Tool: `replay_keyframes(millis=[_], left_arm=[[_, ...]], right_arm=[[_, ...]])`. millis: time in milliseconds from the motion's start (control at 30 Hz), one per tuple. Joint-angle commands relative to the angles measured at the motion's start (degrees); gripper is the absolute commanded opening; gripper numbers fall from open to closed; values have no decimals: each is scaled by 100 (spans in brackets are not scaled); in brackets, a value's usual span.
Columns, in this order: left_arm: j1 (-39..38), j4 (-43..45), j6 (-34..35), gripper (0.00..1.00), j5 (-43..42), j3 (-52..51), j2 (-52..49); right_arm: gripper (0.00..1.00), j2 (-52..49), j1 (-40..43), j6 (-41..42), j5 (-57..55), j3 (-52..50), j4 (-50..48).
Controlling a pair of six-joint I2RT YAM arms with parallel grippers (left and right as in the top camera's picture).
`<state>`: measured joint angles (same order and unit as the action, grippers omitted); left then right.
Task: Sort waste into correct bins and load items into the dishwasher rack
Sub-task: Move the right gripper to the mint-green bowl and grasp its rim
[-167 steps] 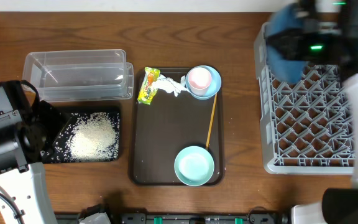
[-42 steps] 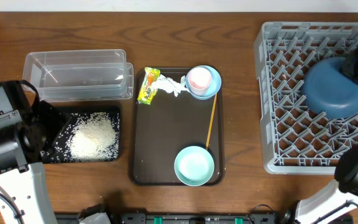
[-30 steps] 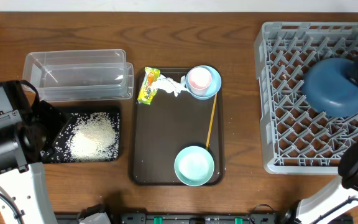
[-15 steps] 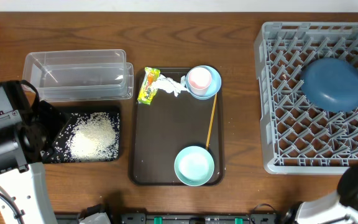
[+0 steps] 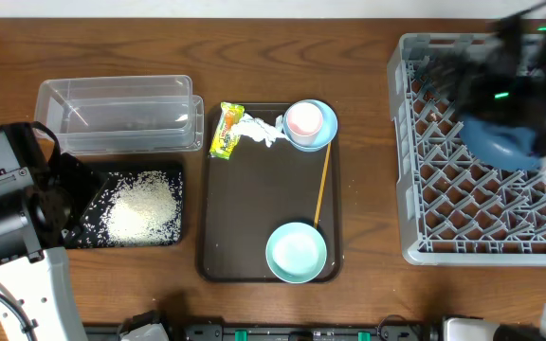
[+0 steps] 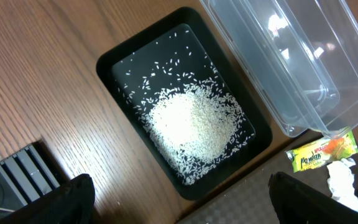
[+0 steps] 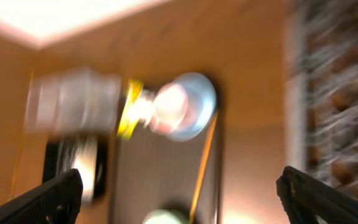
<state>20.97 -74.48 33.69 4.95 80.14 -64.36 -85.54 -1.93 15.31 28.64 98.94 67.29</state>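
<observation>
Right arm (image 5: 500,71) swung over rack (image 5: 463,218), off blue bowl (image 5: 500,142) | right pincer (image 7: 182,186), left pincer (image 6: 179,196) released | wooden table (image 5: 368,170)

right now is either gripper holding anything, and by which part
Nothing is held. The left gripper is open above the black tray; the right gripper is open too, and the dark blue bowl sits in the rack.

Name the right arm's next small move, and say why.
Probably swing the open right gripper across toward the small pink cup nested in a pale blue bowl: the large dark blue bowl already sits in the grey lattice rack, and the jaws hold nothing.
</observation>
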Motion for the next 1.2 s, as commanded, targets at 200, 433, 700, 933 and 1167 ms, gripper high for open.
replay_keyframes(millis=[200,433,700,933,1167], left_arm=[[35,-4,48,92,111,72,0],[35,-4,48,92,111,72,0],[35,-4,48,92,111,72,0],[35,-4,48,92,114,72,0],[35,-4,48,92,111,72,0]], right_arm=[[99,-334,-2785,520,-719,-962,608],[93,-424,-4664,1497,-1626,-2033,-417],[86,-1276,-5781,2159,-2776,-2297,-874],[60,-2096,-6081,2498,-2868,-2297,-988],[42,-2369,-6092,2645,-2776,-2297,-1093]])
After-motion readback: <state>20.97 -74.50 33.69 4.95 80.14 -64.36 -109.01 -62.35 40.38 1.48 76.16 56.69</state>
